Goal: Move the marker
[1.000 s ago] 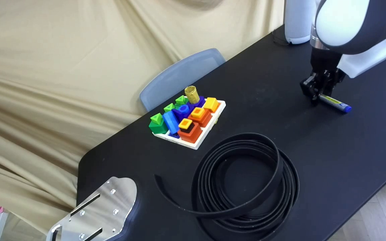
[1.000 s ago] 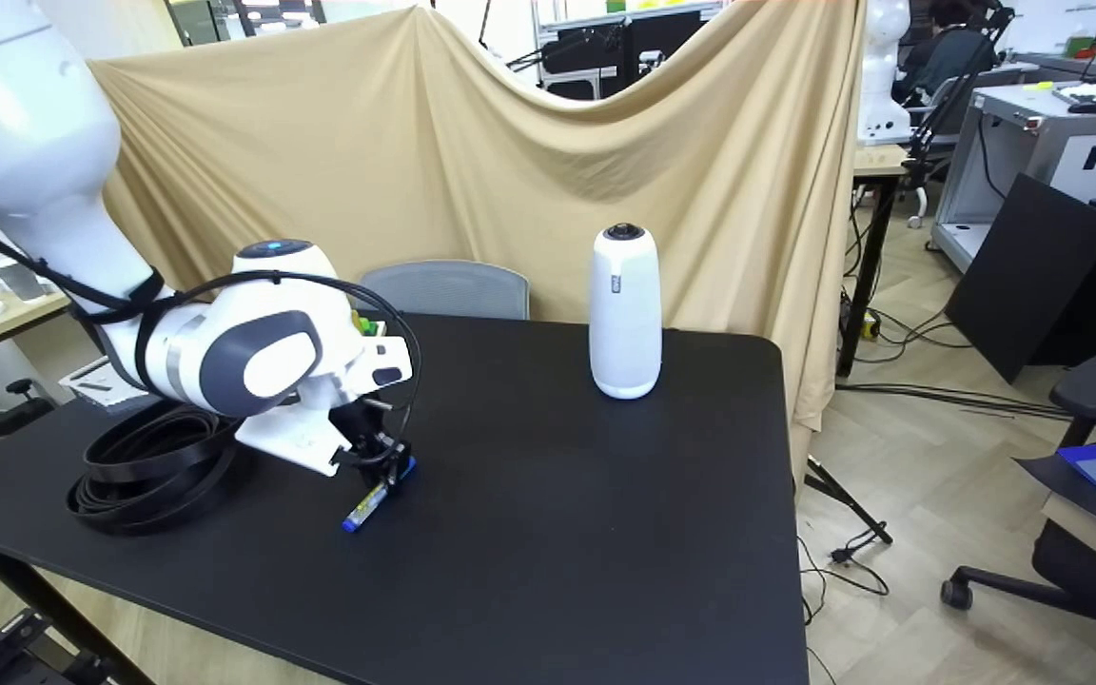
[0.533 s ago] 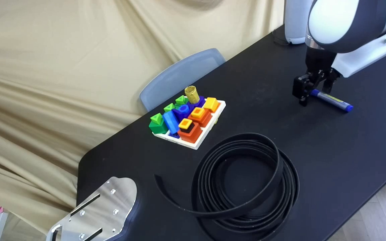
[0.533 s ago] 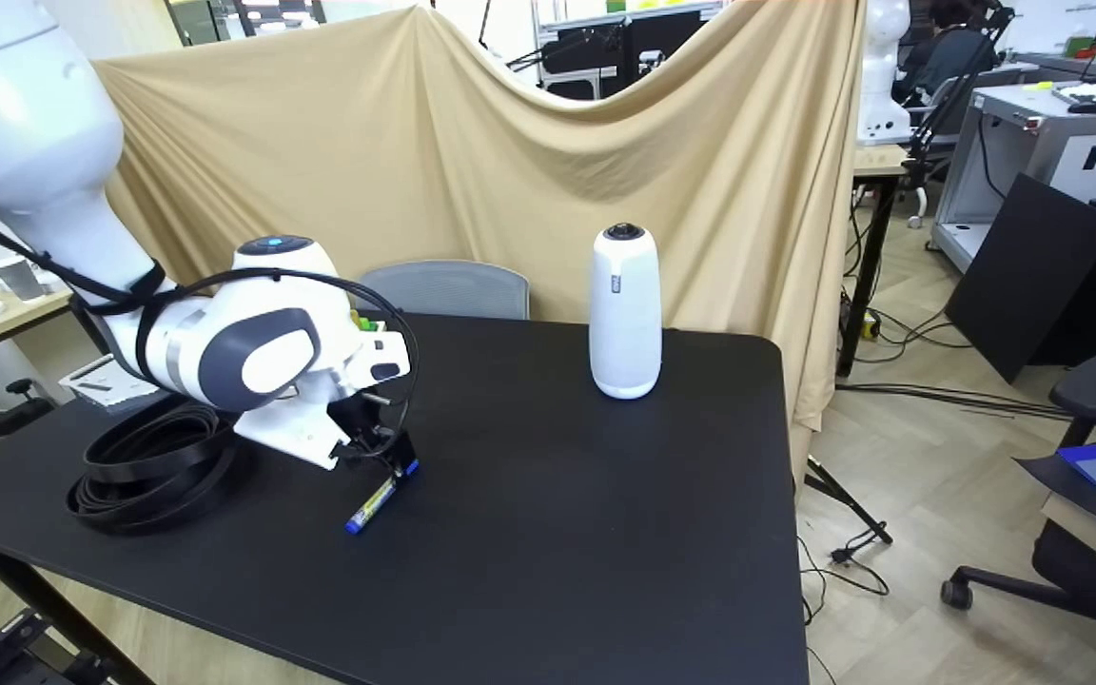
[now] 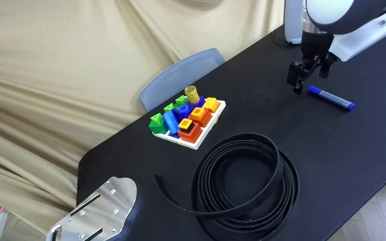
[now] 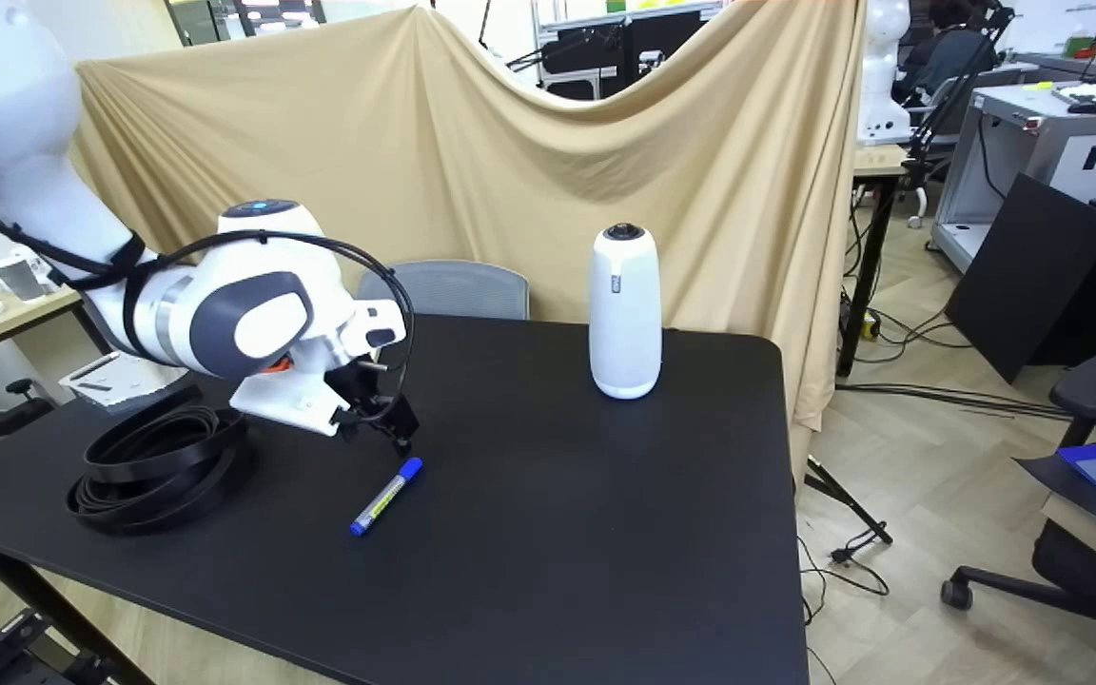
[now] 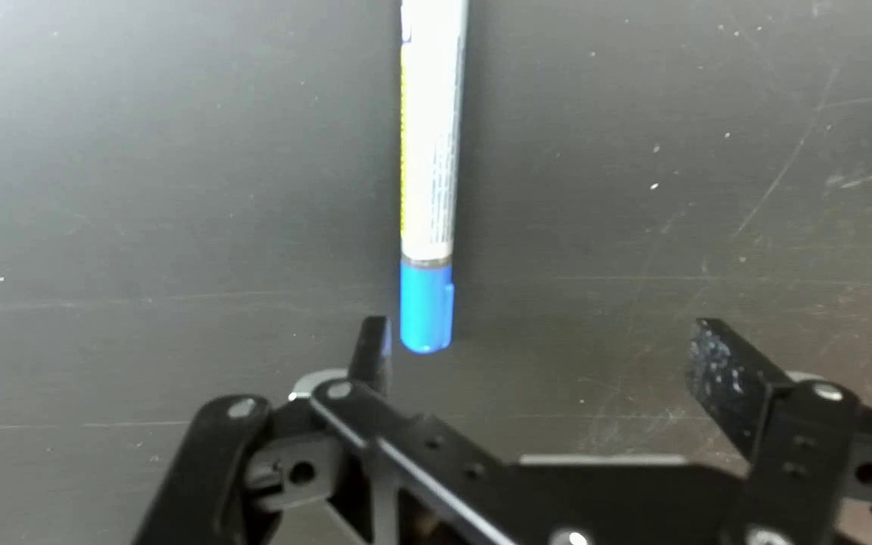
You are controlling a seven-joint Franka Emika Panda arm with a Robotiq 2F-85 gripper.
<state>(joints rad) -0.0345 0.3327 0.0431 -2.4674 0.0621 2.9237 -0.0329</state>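
Observation:
The marker point(image 5: 333, 98), with a pale barrel and blue ends, lies flat on the black table in both exterior views. My gripper point(image 5: 311, 82) hangs a little above the table, just past the marker's capped end, and is apart from it. In the wrist view the marker point(image 7: 430, 151) runs from the top edge down to its blue cap, which shows just inside the left finger point(image 7: 370, 352). The gripper point(image 7: 542, 329) stands wide open there, with bare table visible between its fingers and nothing held.
A coiled black strap point(image 5: 206, 180) and a white board of coloured blocks point(image 5: 189, 132) share the table point(image 6: 548, 571). A metal plate point(image 5: 112, 204) is at its end in an exterior view. A tall white device point(image 6: 626, 314) stands near the back edge.
The jaws have spread wider, and the gripper has risen off the marker. The marker has shifted very slightly on the table.

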